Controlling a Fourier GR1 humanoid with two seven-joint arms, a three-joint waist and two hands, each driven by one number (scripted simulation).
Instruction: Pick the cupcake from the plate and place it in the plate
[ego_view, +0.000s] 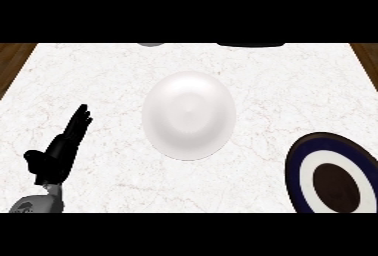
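The white plate (189, 115) lies near the middle of the marble desk (295, 90), bare on top, which suits it as the place where the cupcake should end up. At about four o'clock from it, well apart, the dark blue plate (332, 175) with its white ring and dark centre runs past the view's right edge; this would be the plate to pick from, yet no cupcake shows on the part of it that is in view. Where the cupcake is cannot be told from here (it may sit beyond the edge, or be carried by a hand outside the view).

The left hand (59, 152) stands at about eight o'clock from the white plate, apart from it, fingers (77, 120) straight and together, pointing toward twelve o'clock, holding nothing. It looks parked there to keep clear of both plates. The right hand does not show at all.

Two objects peek in at the desk's far edge, a grey one (151, 44) at eleven o'clock and a dark one (251, 45) at one o'clock; too little shows to name them.
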